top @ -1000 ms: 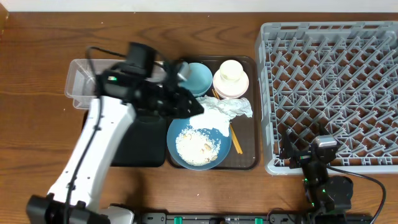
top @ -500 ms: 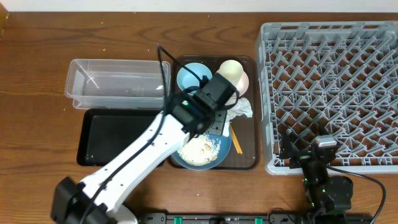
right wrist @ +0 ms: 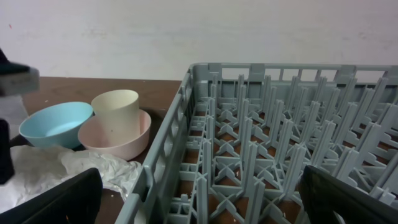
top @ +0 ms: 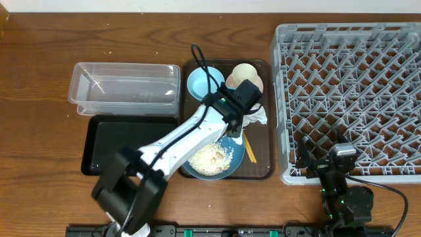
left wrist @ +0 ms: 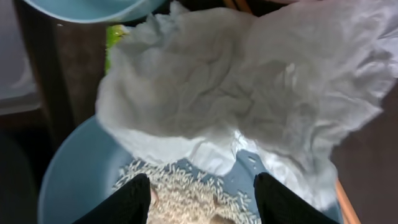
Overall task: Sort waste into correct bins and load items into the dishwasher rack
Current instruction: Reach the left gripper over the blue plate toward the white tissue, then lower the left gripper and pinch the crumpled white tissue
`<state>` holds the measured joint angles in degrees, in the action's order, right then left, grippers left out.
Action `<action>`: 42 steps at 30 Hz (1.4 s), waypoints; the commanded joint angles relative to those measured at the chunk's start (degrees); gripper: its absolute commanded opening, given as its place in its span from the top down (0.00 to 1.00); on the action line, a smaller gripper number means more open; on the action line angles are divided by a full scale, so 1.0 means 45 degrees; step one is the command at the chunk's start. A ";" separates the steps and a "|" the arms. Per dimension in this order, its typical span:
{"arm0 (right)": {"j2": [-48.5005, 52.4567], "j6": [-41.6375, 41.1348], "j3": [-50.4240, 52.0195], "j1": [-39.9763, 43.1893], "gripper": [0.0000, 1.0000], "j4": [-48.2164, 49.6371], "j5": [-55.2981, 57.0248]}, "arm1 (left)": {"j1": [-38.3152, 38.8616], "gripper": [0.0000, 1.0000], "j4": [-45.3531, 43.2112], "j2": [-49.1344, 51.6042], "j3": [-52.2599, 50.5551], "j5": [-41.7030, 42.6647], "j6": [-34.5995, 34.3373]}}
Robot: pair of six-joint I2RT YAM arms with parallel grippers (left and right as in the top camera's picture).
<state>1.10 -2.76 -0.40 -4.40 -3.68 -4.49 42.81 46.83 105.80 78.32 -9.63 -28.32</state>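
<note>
Dishwasher rack (top: 348, 99): right half of the bench (top: 39, 79), pegs upright. The overhead frame cuts off its right edge.

Brown serving tray (top: 260, 164): long axis runs front to back.

Clear tub (top: 125, 89) and black tray (top: 112, 148): side by side left of the serving tray, long axes left to right.

Dark-blue plate (top: 235, 155): on the serving tray, carrying rice (top: 214, 158) and partly hidden by the left arm.

Napkin (left wrist: 236, 81): crumpled, overlapping the plate's far rim.

Cream cup (right wrist: 116, 115): upright in a pale bowl (right wrist: 134, 140), beside the light-blue bowl (top: 200, 82).

Chopsticks (top: 250, 150): point front to back, middles hidden under the napkin.

Wrapper (left wrist: 114, 37): only a green sliver shows.

Left end effector (left wrist: 205, 199): fingers spread over napkin and rice, pinching nothing.

Right end effector (right wrist: 202, 202): spread wide at the rack's near edge.
</note>
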 commanded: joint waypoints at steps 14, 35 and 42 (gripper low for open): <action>-0.0019 0.0010 0.0019 0.0010 0.01 -0.0044 -0.0053 | -0.0068 0.48 -0.0461 0.1350 -0.0107 -0.0855 0.0034; -0.0019 0.0010 0.0019 0.0010 0.01 -0.0044 -0.0053 | -0.0068 0.76 -0.0981 0.1355 -0.0301 -0.0933 0.0039; -0.0019 0.0010 0.0019 0.0010 0.01 -0.0044 -0.0053 | -0.0068 0.94 -0.0719 0.1093 -0.0267 -0.0986 0.0442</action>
<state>1.10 -2.76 -0.40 -4.40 -3.68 -4.49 42.76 43.11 111.22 77.47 -12.47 -28.01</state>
